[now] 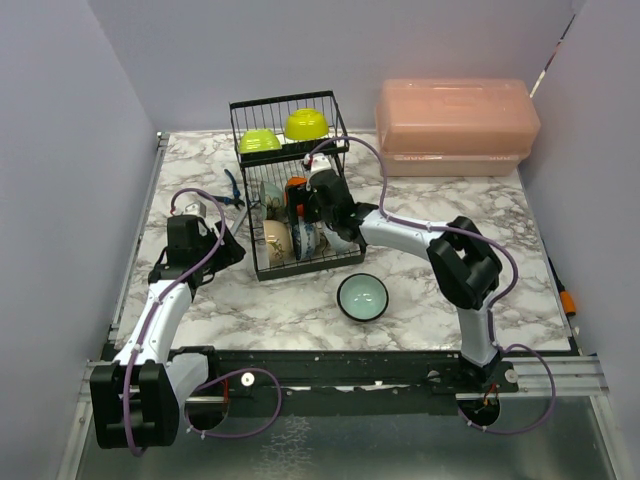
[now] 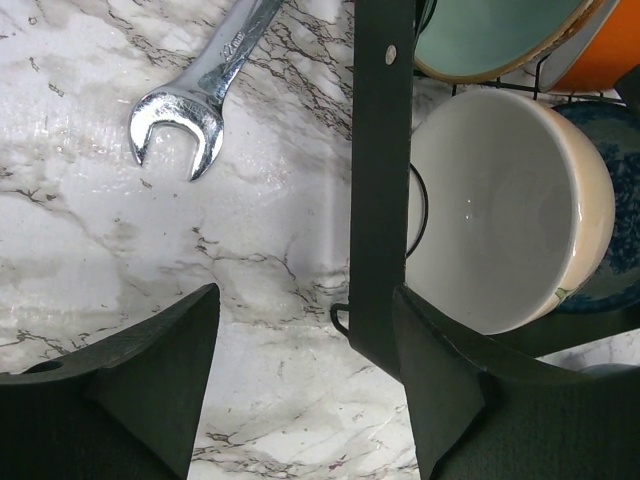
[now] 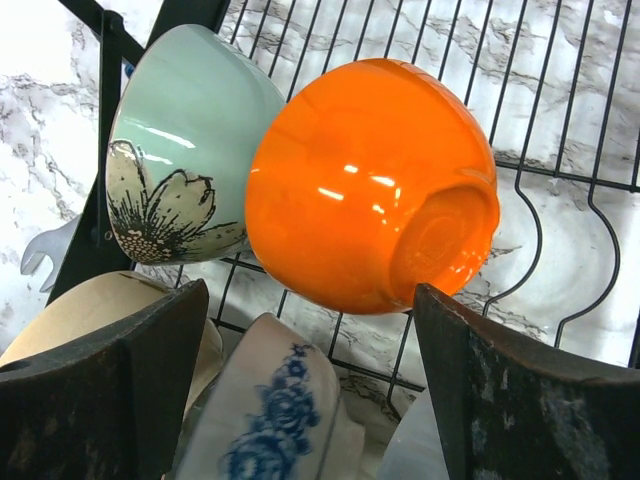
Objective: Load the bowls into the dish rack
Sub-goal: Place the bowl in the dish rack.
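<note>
Jaws spread wide over marbled tabletop (image 1: 280, 305) flanked by lilac walls (image 1: 60, 150)

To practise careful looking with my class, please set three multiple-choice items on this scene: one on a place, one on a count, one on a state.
1. Where is the teal bowl that is outside the dish rack?
A. on the table, in front of the rack
B. on the pink box
C. on the rack's upper shelf

2. How many yellow-green bowls sit on the upper shelf?
A. one
B. two
C. four

3. How does the right gripper stand?
A. shut on the orange bowl
B. shut on nothing
C. open

Answers:
1 A: it sits upright on the marble, apart from the rack's front.
2 B: the pair sit side by side up there.
3 C: its fingers stand wide apart, with the orange bowl ahead of them in the rack.
</note>
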### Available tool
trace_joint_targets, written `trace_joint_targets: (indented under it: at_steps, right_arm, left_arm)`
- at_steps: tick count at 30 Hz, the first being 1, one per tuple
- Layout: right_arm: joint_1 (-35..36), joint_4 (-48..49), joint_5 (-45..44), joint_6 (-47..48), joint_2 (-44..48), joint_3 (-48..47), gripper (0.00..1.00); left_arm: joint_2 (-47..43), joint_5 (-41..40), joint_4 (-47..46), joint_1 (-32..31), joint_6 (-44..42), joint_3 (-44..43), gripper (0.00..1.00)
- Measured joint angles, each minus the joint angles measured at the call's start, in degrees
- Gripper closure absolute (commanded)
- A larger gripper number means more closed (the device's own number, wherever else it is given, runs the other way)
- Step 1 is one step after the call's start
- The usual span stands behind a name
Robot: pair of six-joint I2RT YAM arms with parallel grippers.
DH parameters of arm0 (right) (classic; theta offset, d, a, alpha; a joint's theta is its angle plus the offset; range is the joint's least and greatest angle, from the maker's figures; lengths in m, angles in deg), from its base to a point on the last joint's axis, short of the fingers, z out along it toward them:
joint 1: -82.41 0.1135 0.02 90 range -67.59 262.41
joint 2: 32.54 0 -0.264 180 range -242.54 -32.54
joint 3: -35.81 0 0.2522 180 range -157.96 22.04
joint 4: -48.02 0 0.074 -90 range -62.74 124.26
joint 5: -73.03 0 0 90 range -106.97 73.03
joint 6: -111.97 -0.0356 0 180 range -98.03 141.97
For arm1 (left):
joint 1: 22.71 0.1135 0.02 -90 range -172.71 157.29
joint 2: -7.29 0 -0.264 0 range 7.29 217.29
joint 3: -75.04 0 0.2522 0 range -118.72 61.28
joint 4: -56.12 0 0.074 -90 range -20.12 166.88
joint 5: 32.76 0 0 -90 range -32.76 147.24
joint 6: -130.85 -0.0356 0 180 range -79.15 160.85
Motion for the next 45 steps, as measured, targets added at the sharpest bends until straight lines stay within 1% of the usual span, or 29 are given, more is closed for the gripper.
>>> trace_joint_targets:
  at_steps: [2,6,8,14,19,25,29,34,37,42,45]
  right_arm:
    - [0.1,-0.4,-0.8,-0.2,0.2,0.0,0.13]
    - [0.4,-0.9,-2.8,-0.5,0.5,0.0,0.03]
    - [0.5,-1.1,-3.6,-0.7,1.1,0.5,0.01]
    - [0.1,-0.9,-3.6,-2.7,4.0,3.4,0.01]
    - [-1.5,2.3,0.5,-5.0,7.0,7.6,0.02]
    - [-5.1,5.5,9.2,-9.2,10.3,12.0,0.07]
    - [-8.4,8.6,15.4,-12.5,10.9,14.5,0.08]
    - [-11.5,10.1,20.5,-15.5,11.5,16.4,0.11]
    - [-12.5,11.0,22.9,-17.0,11.8,17.2,0.13]
    - [-14.0,11.6,26.0,-18.6,12.6,18.1,0.14]
    - [-14.8,12.1,27.7,-19.5,12.9,18.7,0.14]
  left_arm:
    - [0.0,0.0,0.0,0.0,0.0,0.0,0.29]
    - [0.0,0.0,0.0,0.0,0.0,0.0,0.29]
    - [0.0,0.0,0.0,-0.1,0.0,0.0,0.29]
    - [0.0,0.0,0.0,-0.2,0.1,0.0,0.29]
    - [-0.1,0.4,0.0,-0.4,0.2,0.0,0.30]
    - [-3.3,2.8,-1.2,-0.4,1.2,0.0,0.40]
    - [-5.8,3.7,-3.2,-0.9,3.1,-0.8,0.44]
    - [-5.7,4.0,-8.3,-5.7,5.7,-4.1,0.51]
    - [-3.7,3.5,-11.9,-9.4,7.2,-6.4,0.55]
    - [3.4,-1.4,-18.3,-18.0,8.9,-10.2,0.59]
    - [8.8,-6.7,-21.5,-22.7,9.4,-12.5,0.59]
